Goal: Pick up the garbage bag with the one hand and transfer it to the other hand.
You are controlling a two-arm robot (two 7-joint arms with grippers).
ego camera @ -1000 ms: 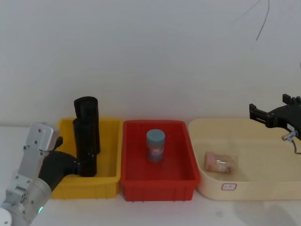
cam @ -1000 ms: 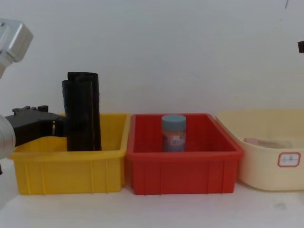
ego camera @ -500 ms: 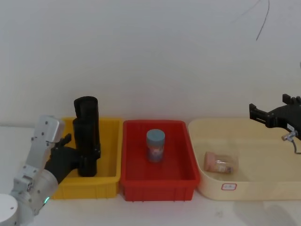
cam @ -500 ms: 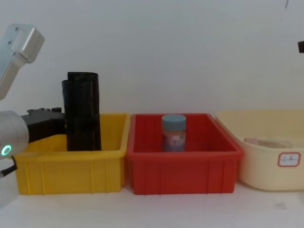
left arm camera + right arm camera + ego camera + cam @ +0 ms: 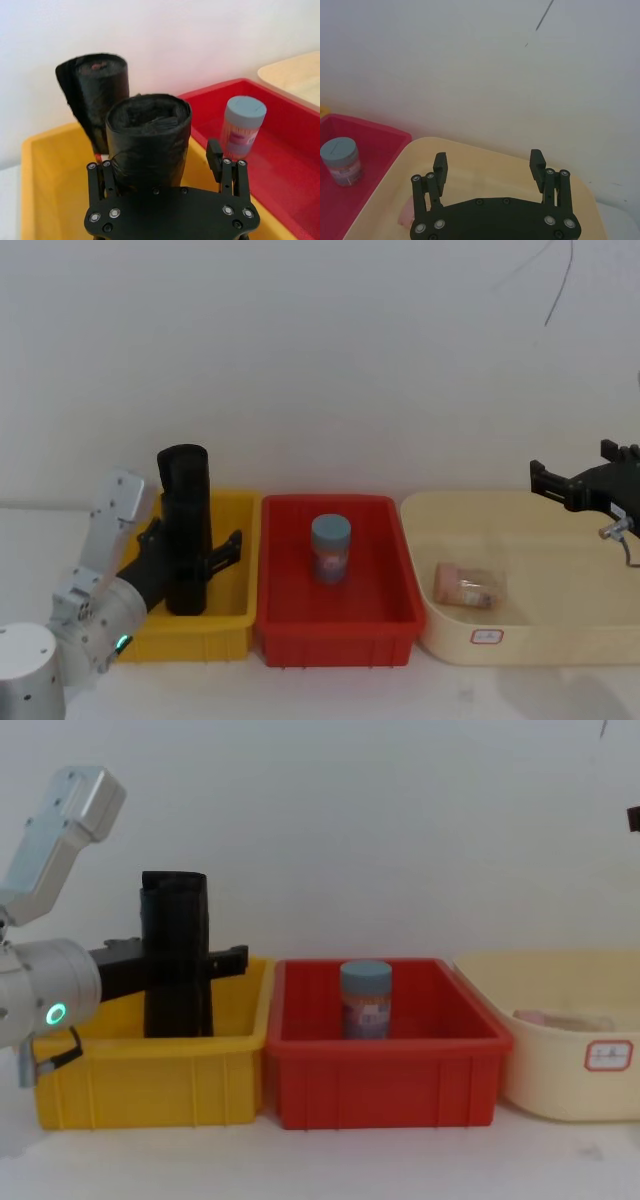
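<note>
The step in hand is the pick-up. The left gripper (image 5: 156,159), black-fingered on a silver wrist with a green-teal ring light, reaches into the yellow plastic bin (image 5: 150,1075). Its jaws are spread to either side of the garbage bag (image 5: 147,140), a black glossy plastic roll that stands upright in that bin and rises well above its rim. One finger looks to be against the roll and the other stands just off it, so nothing is gripped yet.

A second black plastic roll (image 5: 97,85) stands just behind the first, deeper in the yellow bin, outside the jaws. The right gripper (image 5: 487,162), slim and black, hangs unclenched and empty over the cream oval tub (image 5: 560,645), far from the yellow bin.

The next move probably calls for closing squarely on the nearer roll alone. It should then lift straight up, clear of the yellow bin's wall and the neighbouring roll.
</note>
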